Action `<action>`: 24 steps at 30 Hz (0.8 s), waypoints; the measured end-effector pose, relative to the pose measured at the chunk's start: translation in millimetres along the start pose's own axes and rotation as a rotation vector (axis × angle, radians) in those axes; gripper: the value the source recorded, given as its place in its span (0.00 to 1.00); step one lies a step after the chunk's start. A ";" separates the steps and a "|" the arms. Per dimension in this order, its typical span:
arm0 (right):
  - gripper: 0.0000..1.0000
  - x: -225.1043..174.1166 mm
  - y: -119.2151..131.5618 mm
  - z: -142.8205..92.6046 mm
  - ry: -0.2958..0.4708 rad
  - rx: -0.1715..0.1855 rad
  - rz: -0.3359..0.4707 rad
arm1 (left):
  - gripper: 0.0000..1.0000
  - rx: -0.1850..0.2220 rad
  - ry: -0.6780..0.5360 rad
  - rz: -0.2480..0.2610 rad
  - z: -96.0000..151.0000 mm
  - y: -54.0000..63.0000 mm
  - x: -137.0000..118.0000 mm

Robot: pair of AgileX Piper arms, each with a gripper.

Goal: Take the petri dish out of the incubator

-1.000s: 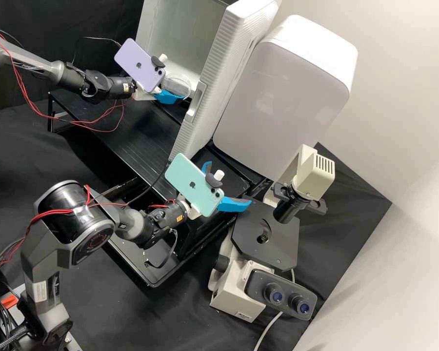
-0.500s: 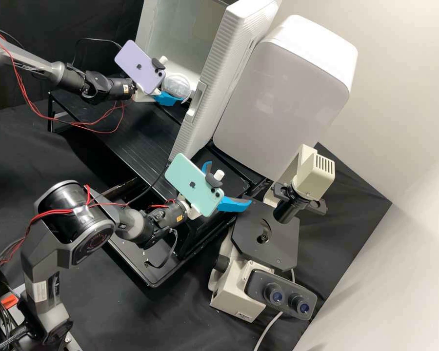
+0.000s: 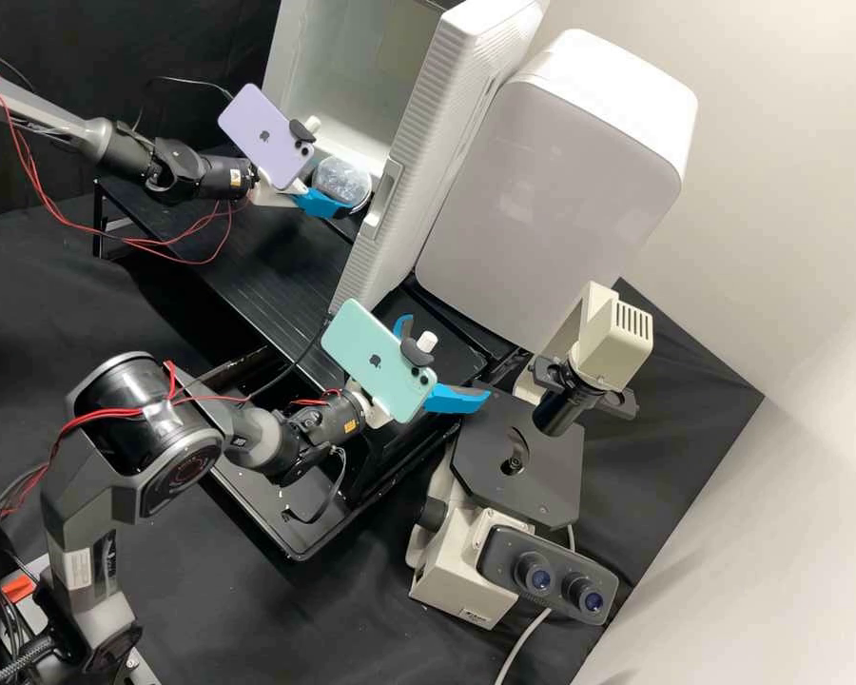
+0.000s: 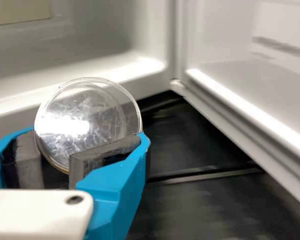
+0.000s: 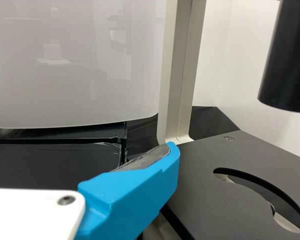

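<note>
My left claw (image 4: 75, 152) clamps the petri dish (image 4: 85, 117) before the open incubator (image 3: 338, 67); my right claw (image 3: 444, 357) hangs spread beside the microscope (image 3: 466, 561).

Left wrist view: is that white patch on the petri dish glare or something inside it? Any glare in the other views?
Left wrist view: likely glare, a bright smear on the petri dish, on its clear face among fine scratches; its contents I cannot tell. High view: the dish glints too. Right wrist view: the glossy white panel carries faint reflections, no hard glare.
</note>
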 end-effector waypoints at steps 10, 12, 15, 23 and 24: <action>1.00 0.0 0.0 0.0 0.000 0.000 0.000 | 0.00 0.014 -0.125 -0.058 18.3 -6.7 -23.8; 1.00 0.0 0.0 0.0 0.000 0.000 0.000 | 0.00 0.014 -0.125 -0.058 18.3 -6.7 -23.8; 1.00 0.0 0.0 0.0 0.000 0.000 0.000 | 0.00 0.014 -0.125 -0.058 18.3 -6.7 -23.8; 1.00 0.0 0.0 0.0 0.000 0.000 0.000 | 0.00 0.014 -0.125 -0.058 18.3 -6.7 -23.8; 1.00 0.0 0.0 0.0 0.000 0.000 0.000 | 0.00 0.014 -0.125 -0.058 18.3 -6.7 -23.8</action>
